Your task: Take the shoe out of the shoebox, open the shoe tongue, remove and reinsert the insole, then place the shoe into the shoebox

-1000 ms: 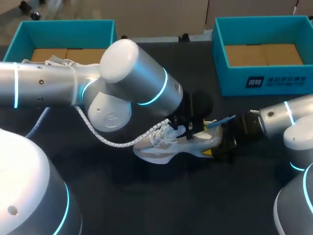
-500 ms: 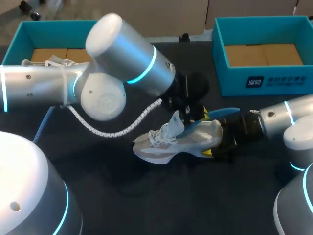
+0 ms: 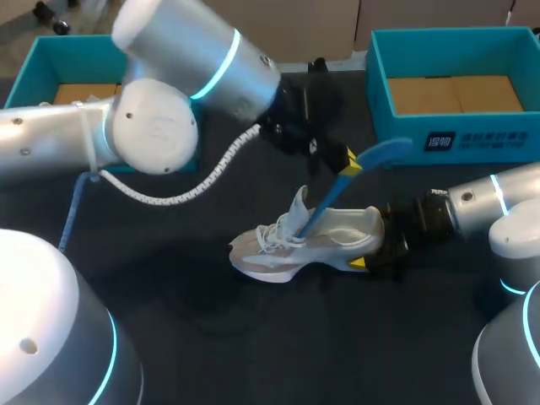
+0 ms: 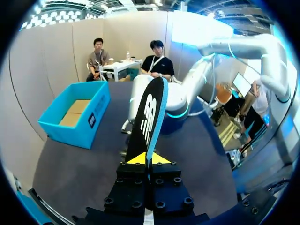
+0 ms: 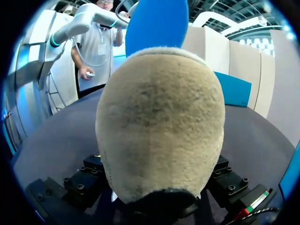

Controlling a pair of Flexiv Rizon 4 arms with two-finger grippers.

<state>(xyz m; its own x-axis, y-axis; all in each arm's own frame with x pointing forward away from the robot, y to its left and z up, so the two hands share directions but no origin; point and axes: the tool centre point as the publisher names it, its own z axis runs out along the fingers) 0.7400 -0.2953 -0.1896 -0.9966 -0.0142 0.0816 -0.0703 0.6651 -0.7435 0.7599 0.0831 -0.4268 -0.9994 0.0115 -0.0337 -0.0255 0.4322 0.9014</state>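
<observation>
Shoe (image 3: pixel 308 245) upright on its sole, right gripper (image 3: pixel 371 246) clamped on its heel; above it, left gripper (image 3: pixel 347 161) pinches the blue insole (image 3: pixel 331 198), which is half out.

Table: black matte flat tabletop (image 3: pixel 253 354) spread wide beneath me | Surface: plain, uniform, dull | Light: even, from overhead, leaving soft blurred shadows on it | Wrist views: the same top stretches ahead of me, paler where light falls.
</observation>
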